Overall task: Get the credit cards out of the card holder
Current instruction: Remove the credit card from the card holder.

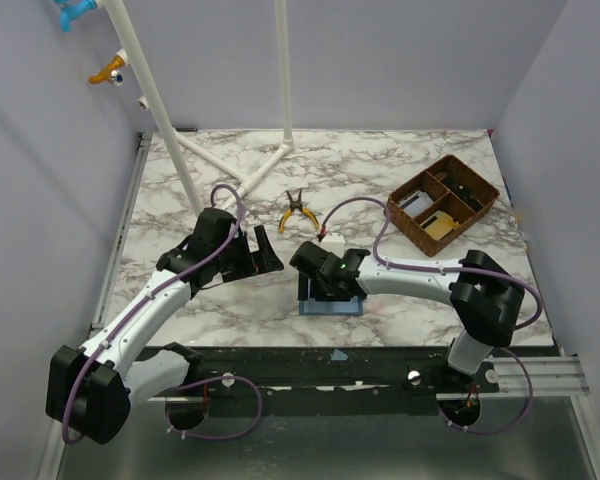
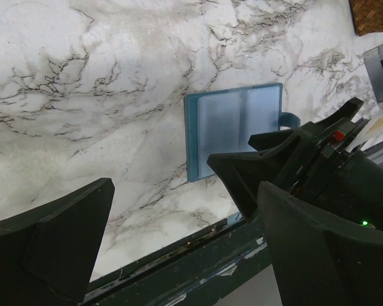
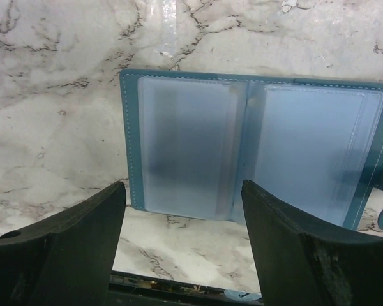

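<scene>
Right gripper jaws apart, gripping nothing, low over card holder, which lies open flat at table's 6 o'clock, by near edge. Left gripper wide open, empty, at holder's 10 o'clock.

We find the top view set high behind both arms, looking down and forward over the whole marble desk. The left wrist view looks obliquely toward the desk's near edge, with its own fingers low in frame. The right wrist view sits close and faces steeply down. All three views share the open card holder. The left wrist view also catches the right arm.
</scene>
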{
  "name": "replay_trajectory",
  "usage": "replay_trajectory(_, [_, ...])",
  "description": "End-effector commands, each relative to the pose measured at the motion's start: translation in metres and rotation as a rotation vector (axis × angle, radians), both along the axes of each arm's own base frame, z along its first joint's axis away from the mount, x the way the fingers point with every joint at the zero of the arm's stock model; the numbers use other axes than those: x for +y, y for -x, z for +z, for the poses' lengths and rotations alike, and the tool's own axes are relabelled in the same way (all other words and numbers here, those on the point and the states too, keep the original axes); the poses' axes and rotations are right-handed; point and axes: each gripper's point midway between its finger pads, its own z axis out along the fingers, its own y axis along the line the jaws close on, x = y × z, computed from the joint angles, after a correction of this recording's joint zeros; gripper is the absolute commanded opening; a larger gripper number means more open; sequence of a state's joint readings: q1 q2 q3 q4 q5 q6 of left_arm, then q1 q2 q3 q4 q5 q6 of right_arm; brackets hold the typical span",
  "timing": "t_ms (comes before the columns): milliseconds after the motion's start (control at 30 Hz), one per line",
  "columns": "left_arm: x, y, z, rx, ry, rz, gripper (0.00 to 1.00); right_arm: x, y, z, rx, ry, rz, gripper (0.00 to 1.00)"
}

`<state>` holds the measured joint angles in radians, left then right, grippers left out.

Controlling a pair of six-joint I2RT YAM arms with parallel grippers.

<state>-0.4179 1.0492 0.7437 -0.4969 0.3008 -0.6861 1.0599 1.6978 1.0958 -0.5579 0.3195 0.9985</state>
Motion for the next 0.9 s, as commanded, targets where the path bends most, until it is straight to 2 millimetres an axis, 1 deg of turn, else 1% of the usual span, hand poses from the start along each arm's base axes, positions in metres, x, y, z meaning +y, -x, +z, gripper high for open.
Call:
replay_trajectory(0, [0.002,0.001,-0.001,-0.005,0.003,0.005,0.98,0.005,-0.008,-0.005,-0.027,0.015,-0.02,0.74])
replay_trajectory(67, [0.002,0.001,-0.002,-0.005,0.003,0.003,0.98,0.006,-0.008,-0.009,-0.023,0.019,-0.017,0.72])
replay_trajectory(133, [0.003,0.0,-0.002,-0.006,0.002,0.004,0.98,0.007,-0.009,-0.011,-0.022,0.025,-0.016,0.65])
replay_trajectory(200, [0.002,0.0,-0.001,-0.009,0.004,0.001,0.98,0.006,-0.01,-0.014,-0.023,0.041,-0.016,0.64])
replay_trajectory(233, [0.002,0.0,-0.001,-0.007,0.002,0.0,0.99,0.004,-0.01,-0.016,-0.022,0.052,-0.017,0.62])
replay_trajectory(433, [0.001,0.001,-0.001,-0.006,0.007,-0.005,0.98,-0.003,-0.007,-0.03,-0.001,0.113,-0.008,0.61])
replay_trajectory(567, [0.001,0.001,-0.002,-0.005,0.01,-0.009,0.99,-0.008,-0.005,-0.034,0.003,0.123,-0.016,0.48])
replay_trajectory(600, [0.0,0.001,-0.002,-0.005,0.01,-0.01,0.98,-0.009,-0.005,-0.034,0.004,0.126,-0.017,0.41])
replay_trajectory(633, [0.0,0.001,-0.002,-0.003,0.013,-0.013,0.98,-0.009,-0.005,-0.035,0.005,0.126,-0.018,0.38])
replay_trajectory(800, [-0.004,0.003,-0.003,0.002,0.033,-0.035,0.98,-0.011,-0.003,-0.038,0.011,0.122,-0.018,0.34])
replay_trajectory(833, [-0.005,0.004,-0.004,0.005,0.034,-0.037,0.98,-0.011,-0.002,-0.039,0.014,0.121,-0.016,0.31])
replay_trajectory(867, [-0.005,0.004,-0.005,0.008,0.035,-0.04,0.99,-0.012,-0.001,-0.041,0.016,0.121,-0.017,0.27])
